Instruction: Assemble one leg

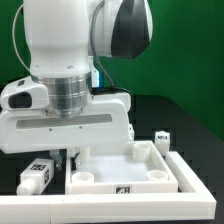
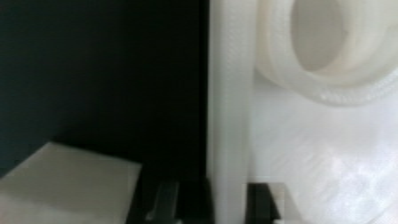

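The wide flat white panel (image 1: pixel 118 172) with round corner sockets lies on the black table. My gripper (image 1: pixel 67 157) is lowered at the panel's edge on the exterior view's left. In the wrist view my gripper (image 2: pixel 221 205) straddles the panel's upright edge (image 2: pixel 228 120), with a dark finger (image 2: pixel 171 205) pressed against each side, so it is shut on that edge. A round socket (image 2: pixel 338 50) shows just beyond. One leg (image 1: pixel 35 178), a small white block with a tag, lies on the table left of the panel. Another leg (image 1: pixel 163 136) stands at the back right.
A raised white wall (image 1: pixel 196 176) runs along the panel's right side and front in the exterior view. A pale flat patch (image 2: pixel 71 185) shows on the dark table beside the fingers in the wrist view; I cannot tell what it is. The arm's body hides the table behind it.
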`<state>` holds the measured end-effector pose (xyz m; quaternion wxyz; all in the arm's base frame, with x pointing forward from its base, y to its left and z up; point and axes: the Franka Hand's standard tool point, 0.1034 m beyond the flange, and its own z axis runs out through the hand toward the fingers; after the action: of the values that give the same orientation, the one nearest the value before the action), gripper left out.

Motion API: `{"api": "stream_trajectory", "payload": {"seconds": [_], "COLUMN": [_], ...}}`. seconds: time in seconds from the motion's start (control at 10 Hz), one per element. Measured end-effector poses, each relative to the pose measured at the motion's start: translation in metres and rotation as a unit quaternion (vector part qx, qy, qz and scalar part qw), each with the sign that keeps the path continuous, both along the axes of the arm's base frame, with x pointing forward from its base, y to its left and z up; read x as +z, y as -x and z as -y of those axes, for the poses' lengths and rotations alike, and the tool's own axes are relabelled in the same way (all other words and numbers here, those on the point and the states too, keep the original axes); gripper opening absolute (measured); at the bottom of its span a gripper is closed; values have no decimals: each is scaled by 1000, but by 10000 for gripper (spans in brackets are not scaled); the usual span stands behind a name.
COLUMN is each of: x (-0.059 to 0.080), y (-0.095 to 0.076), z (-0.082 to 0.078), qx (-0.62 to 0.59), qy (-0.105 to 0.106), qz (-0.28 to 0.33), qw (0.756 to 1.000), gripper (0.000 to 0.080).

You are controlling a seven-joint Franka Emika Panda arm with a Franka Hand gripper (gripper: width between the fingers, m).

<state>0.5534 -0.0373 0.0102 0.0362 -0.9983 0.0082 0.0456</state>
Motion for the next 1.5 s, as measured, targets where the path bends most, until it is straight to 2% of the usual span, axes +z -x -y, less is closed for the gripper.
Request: {"api": "stream_trajectory", "payload": {"seconds": [0.2, 0.4, 0.8, 0.9, 1.0, 1.1, 1.2, 1.3, 1.5], "x": [-1, 1, -1, -1, -1, 2, 18, 36, 59], "y": [-12, -20, -20, -20, -20, -19, -16, -11, -6], "z": [-15, -17, -16, -16, -16, -20, -30, -36, -64], "qx": [-33, -40, -29, -29, -29, -35, -34, -34, -16], "qy": [9, 20, 25, 25, 25, 24, 18, 8, -2], "qz": [2, -3, -4, -4, -4, -9, -20, -34, -35], "qw": [999, 999, 999, 999, 999, 999, 999, 999, 999], "gripper": [54, 54, 58, 144, 345, 481, 481, 611, 638]}}
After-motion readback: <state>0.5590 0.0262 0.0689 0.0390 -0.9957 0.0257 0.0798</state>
